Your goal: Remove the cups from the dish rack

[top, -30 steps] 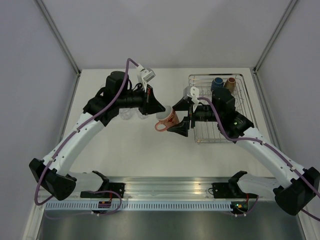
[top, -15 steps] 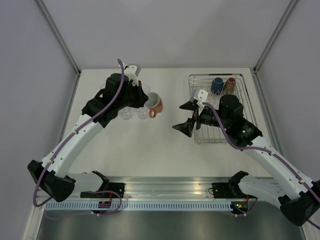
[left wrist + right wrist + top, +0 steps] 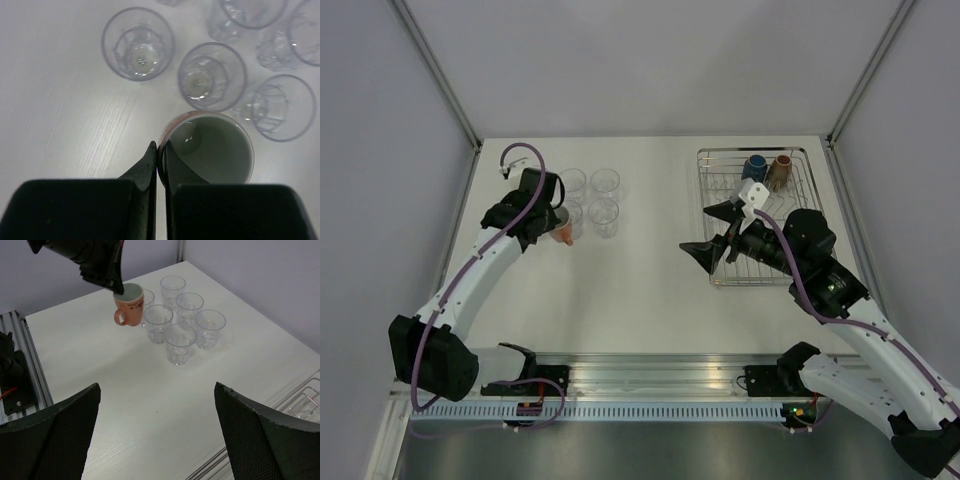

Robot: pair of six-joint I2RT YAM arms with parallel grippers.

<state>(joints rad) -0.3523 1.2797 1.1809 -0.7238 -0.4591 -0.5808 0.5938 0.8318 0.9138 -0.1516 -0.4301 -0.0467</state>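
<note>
Left gripper [image 3: 159, 148] clamped on salmon-orange mug [image 3: 210, 150] rim, one finger inside. Mug upright, long axis vertical, mouth up, pale inside, handle facing away from the glass tumblers [image 3: 180, 315] just beside it, left part of worktop [image 3: 640, 290]. Right gripper [image 3: 700, 230] wide apart, at dish rack [image 3: 750, 150] left edge.

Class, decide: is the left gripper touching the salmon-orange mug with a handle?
Touching. The left wrist view shows the left gripper shut on the rim of the salmon-orange mug, one finger inside, one outside.

Lab test cell; grey panels [image 3: 650, 60], aluminium rail [image 3: 660, 373].
</note>
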